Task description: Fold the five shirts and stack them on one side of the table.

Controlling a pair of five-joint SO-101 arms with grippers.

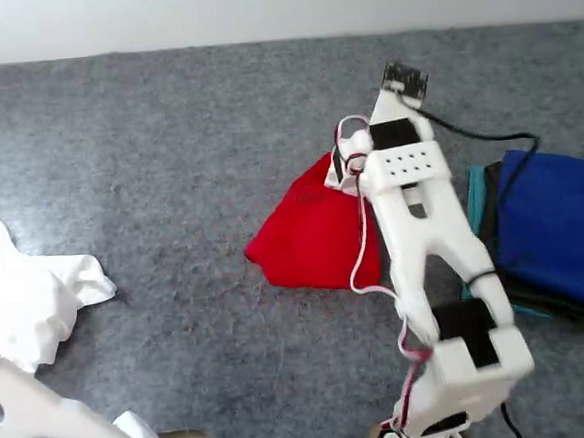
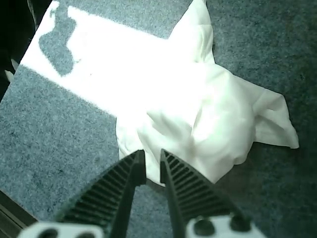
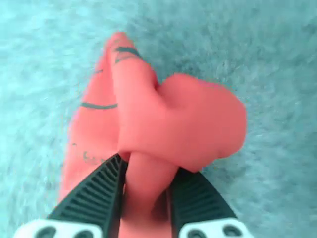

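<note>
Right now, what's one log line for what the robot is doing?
right fingers shut on red shirt | left fingers barely open over white shirt | folded stack blue on top

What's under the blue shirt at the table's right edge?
Under the blue shirt, a teal layer and a dark layer peek out at its edges. Anything deeper is covered, so the count is unclear.

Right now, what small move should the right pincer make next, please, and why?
Probably draw the pinched fabric across the crumpled red cloth shirt to fold it: the right pincer is shut on a bunched edge, and the shirt lies unfolded.
</note>
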